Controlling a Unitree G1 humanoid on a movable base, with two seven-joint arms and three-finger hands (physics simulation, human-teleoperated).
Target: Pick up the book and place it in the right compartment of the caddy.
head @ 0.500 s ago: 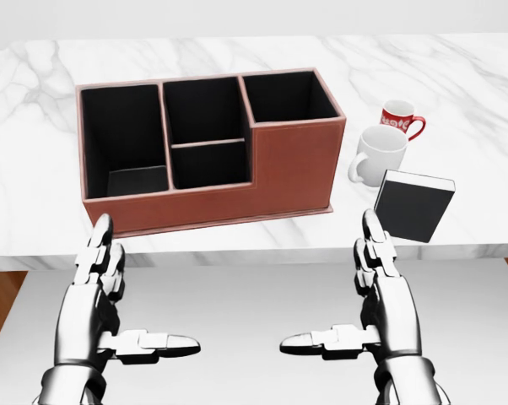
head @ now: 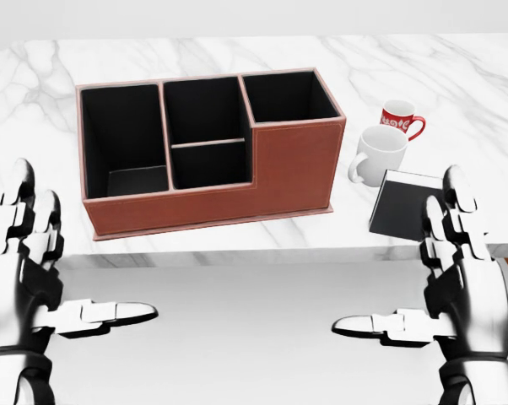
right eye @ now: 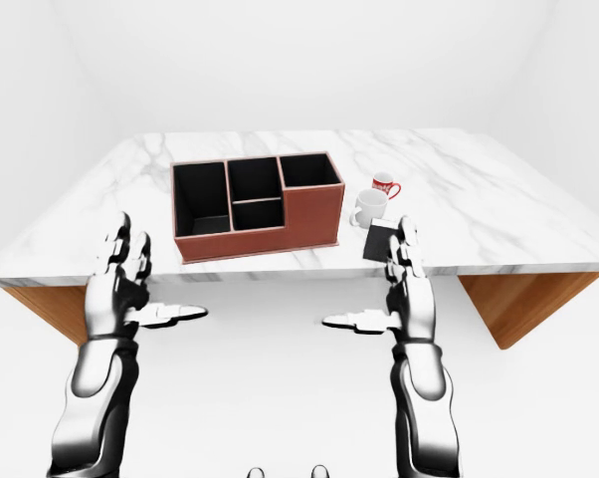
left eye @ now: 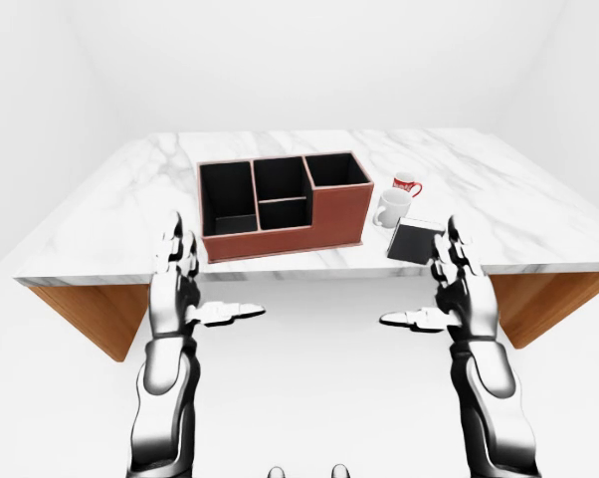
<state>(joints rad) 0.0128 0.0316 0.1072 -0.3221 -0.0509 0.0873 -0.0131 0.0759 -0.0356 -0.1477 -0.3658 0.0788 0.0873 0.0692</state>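
A: What is the biggest thing you see now?

B: The marble surface (left eye: 130,214), which fills the upper part of my head view. On it stands the brown caddy (head: 288,173) with black compartments; the right compartment (head: 288,95) has nothing in it. Right of the caddy in the head view are a white mug (head: 379,152) and, just above it, a red mug (head: 399,116).

A: And the book?

B: The book (head: 397,207) is dark, with a pale page edge along its top, and it lies near the surface edge, just below the white mug and well to the right of the caddy. Nothing holds it.

A: What has changed in the last half second?

B: Both arms have moved outward. The left robot hand (head: 26,261) was under the left corner of the caddy and is now at the far left of the head view. The right robot hand (head: 456,253) has moved to the right, and its raised fingers now overlap the right part of the book in the head view. The caddy and mugs are in the same places, so I think the camera did not move.

A: How are the fingers?

B: Both are spread wide, thumbs pointing inward, holding nothing.

A: What does it mean for the task?

B: I judge the right one is lining up with the book, but the grasp is not yet started. The mugs are close, so I must reach carefully.
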